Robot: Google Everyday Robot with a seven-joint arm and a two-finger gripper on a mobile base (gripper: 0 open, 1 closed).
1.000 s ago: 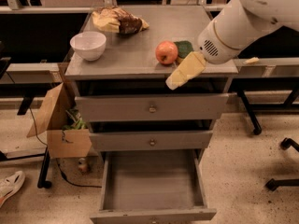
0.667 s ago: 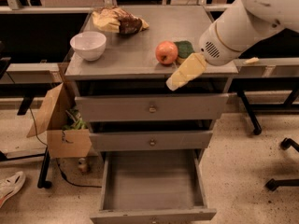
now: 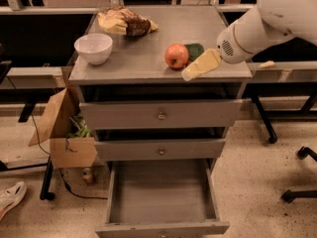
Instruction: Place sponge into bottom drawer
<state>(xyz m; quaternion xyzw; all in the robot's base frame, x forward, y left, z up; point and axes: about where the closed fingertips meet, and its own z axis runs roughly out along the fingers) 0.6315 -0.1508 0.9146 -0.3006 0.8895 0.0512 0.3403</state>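
**Robot Arm Closing In on Sponge as Bottom Drawer Is Standing Open**

A white robot arm is reaching in from the right over a grey cabinet, whose bottom drawer is standing pulled fully out and showing nothing inside. The two upper drawers are sitting partly open. On the worktop, a white bowl is resting at the left and a crumpled snack bag is lying at the back. The pale pincer is hovering over the front right edge of the worktop, just beside a red apple. Whether it is open or closed cannot be told from this angle. The sponge is lying on the worktop behind the pincer, touching or nearly touching the apple, with only its green top showing.

Compared with a second ago, the pincer is sitting further in over the worktop, closer to the sponge. That suggests the approach is under way. The grasp is not yet made, and the close-lying apple is looking like the main risk of a nudge.
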